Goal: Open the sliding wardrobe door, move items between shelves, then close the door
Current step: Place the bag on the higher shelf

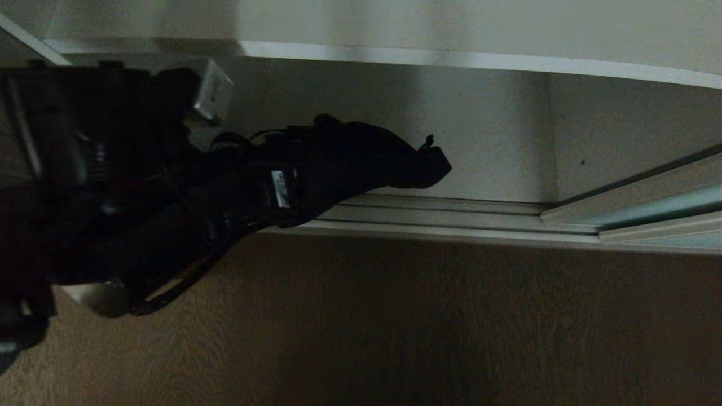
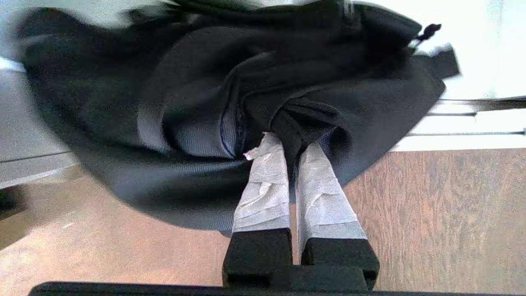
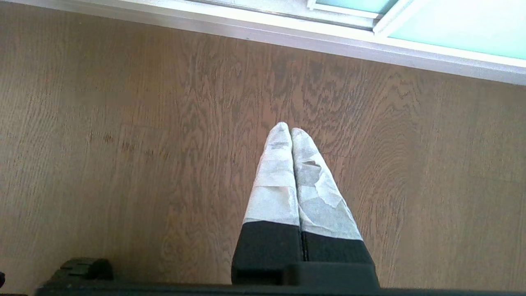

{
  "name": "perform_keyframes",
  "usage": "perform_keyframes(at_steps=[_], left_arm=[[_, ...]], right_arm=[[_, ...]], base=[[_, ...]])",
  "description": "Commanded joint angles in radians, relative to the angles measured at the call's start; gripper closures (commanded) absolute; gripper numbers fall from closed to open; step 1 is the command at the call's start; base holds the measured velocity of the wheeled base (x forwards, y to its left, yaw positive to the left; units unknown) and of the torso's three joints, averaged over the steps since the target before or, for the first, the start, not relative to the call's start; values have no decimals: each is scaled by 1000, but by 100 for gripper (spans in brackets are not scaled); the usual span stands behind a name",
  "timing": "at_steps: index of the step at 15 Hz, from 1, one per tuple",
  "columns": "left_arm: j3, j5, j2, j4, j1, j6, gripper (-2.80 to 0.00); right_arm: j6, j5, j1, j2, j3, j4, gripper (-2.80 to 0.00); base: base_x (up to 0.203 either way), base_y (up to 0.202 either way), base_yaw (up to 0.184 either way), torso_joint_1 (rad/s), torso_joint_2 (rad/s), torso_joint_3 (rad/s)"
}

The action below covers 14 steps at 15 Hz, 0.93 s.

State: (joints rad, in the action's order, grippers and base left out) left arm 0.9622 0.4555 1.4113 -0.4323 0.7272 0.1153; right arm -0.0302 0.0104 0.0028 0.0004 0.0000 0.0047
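Left wrist view: left claw (image 2: pixel 294 150) pinching a fold of black fabric bag (image 2: pixel 246 94), hanging above wood floor (image 2: pixel 444 213). Risk: thin fold slipping free, or trailing cloth snagging the silver floor track (image 1: pixel 451 217). Shelf edge (image 1: pixel 479 59) above; sliding wardrobe door (image 1: pixel 665 206) pushed right. Right claw (image 3: pixel 291 133) pressed together, idle over floor.

Brown wood-grain floor (image 1: pixel 423 327), ridged silver floor track (image 1: pixel 451 217), dim pale wardrobe interior wall (image 1: pixel 451 129)
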Motion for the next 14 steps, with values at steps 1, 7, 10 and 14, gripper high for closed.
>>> perform_keyframes(at_steps=[1,7,10,14], left_arm=[[-7,6,-183,94,26,-1,0],[-56,87,-389,257,69,-130,0],[-124,114,-484,258,31,-164,0],[-139,114,-579,330,-57,-202,0]], right_arm=[[0,0,0,-2,0,0,0],[0,0,0,-2,0,0,0],[0,0,0,-2,2,0,0],[0,0,0,-2,0,0,0]], base=[[0,0,0,0,0,0],[0,0,0,0,0,0],[0,0,0,0,0,0],[0,0,0,0,0,0]])
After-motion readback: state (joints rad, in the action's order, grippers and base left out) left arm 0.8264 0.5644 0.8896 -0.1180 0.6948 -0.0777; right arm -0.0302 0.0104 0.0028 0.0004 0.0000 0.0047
